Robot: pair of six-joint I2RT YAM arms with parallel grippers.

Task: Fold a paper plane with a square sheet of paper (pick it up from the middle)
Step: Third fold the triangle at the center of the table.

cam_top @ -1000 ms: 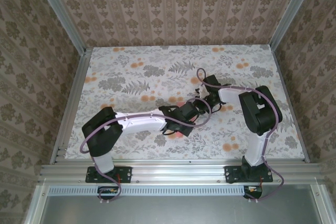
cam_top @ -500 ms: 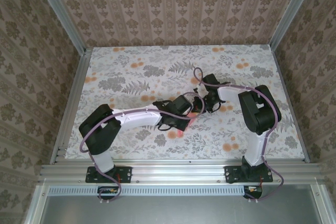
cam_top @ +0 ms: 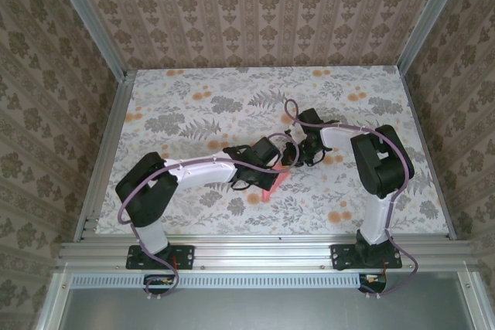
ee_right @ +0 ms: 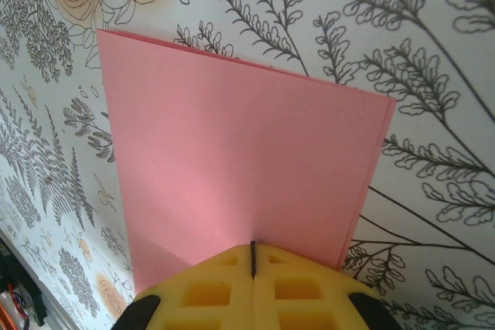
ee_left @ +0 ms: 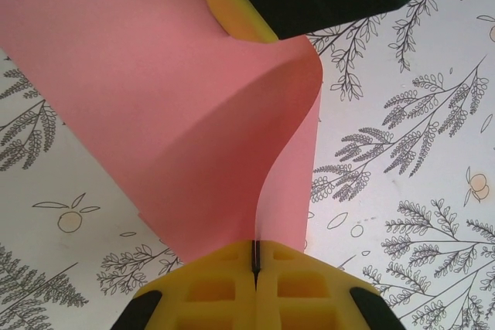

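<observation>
Two robot arms meet over the flowered tabletop (cam_top: 193,98), near its middle and a little toward the near edge, sharing one pink sheet of paper (ee_left: 193,113). The left tool (ee_left: 255,256) is closed tight, its yellow pads (ee_left: 216,284) meeting with the edge of the sheet nipped in the seam between them. The right tool (ee_right: 252,256) is likewise closed and pinches the sheet at another edge.

From the left wrist the paper rises from the grip in a soft S-shaped curl, bowed rather than creased. From the right wrist it looks flat and square. A thin second layer shows along two of its edges there, which suggests it is doubled over on that side.

From overhead, a sliver of pink shows just below the spot where the two wrists come together. Whether any part of the sheet rests on the tabletop cannot be told.

By the look of it, the work is at an early fold, with the paper gathered between the two grips and no pointed nose or dart shape formed yet.

The next move appears to call for drawing the bowed half over until the edges line up. The sheet would then have to be laid down and the bend pressed into a sharp crease. One tool would need to hold firm so the thin paper neither slips nor tears.
</observation>
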